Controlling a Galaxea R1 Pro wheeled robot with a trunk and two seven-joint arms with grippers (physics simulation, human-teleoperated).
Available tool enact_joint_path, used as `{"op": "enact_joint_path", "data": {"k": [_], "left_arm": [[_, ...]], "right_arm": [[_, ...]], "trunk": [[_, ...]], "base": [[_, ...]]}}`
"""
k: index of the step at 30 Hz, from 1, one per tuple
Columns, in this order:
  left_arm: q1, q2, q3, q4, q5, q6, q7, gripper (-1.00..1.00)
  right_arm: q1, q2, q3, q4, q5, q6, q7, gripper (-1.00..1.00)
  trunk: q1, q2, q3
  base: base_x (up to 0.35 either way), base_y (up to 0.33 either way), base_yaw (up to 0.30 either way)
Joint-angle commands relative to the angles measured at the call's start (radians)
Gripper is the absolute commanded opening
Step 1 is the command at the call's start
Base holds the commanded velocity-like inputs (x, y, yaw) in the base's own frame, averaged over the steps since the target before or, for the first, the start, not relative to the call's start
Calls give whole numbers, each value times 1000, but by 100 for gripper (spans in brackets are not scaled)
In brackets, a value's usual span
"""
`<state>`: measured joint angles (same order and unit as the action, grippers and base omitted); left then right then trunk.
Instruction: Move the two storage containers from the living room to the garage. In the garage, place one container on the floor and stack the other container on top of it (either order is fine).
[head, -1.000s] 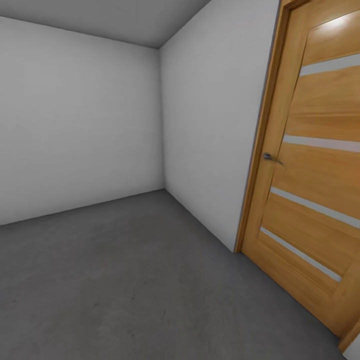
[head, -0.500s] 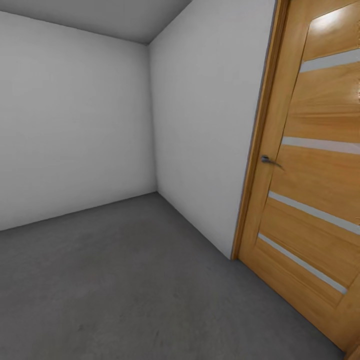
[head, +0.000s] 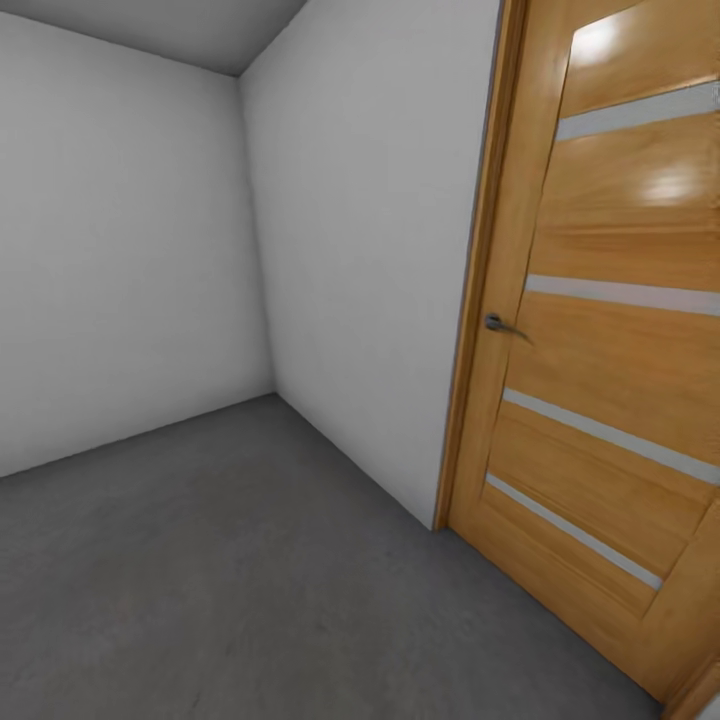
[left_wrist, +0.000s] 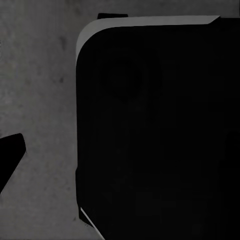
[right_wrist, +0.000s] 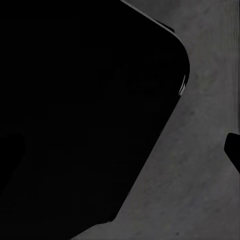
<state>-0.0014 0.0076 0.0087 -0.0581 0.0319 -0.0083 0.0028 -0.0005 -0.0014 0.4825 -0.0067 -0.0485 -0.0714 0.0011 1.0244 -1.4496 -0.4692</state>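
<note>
Each hand's state cannot be told: wrist views show a dark body over the floor (left_wrist: 40, 100). Ahead, white walls (head: 130, 250) meet beside a door (head: 600, 350).

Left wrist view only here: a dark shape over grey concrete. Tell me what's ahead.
Observer: A wooden door stands ahead on the right.
Operator: Describe its handle.
Observer: A grey lever handle sits on the door's left edge.
Operator: Give me the room.
Observer: Two white walls meet in a corner left of the door, above the floor.
</note>
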Motion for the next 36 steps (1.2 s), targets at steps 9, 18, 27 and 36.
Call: {"op": "enact_joint_path", "data": {"k": [9,18,27,36], "left_arm": [[0,0,0,0,4,-2,0,100],[0,0,0,0,5,-1,0,100],[0,0,0,0,5,-1,0,100],[0,0,0,0,5,-1,0,100]], "right_arm": [[0,1,5,-1,-5,-2,0,100],[-1,1,5,0,-5,-2,-1,100],[-1,1,6,-1,-5,-2,0,100],[0,2,5,0,-5,-2,-2,100]], "trunk": [[1,0,-1],[1,0,-1],[1,0,-1],[1,0,-1]], "base": [[322,0,-244],[322,0,-152],[322,0,-4],[322,0,-88]]}}
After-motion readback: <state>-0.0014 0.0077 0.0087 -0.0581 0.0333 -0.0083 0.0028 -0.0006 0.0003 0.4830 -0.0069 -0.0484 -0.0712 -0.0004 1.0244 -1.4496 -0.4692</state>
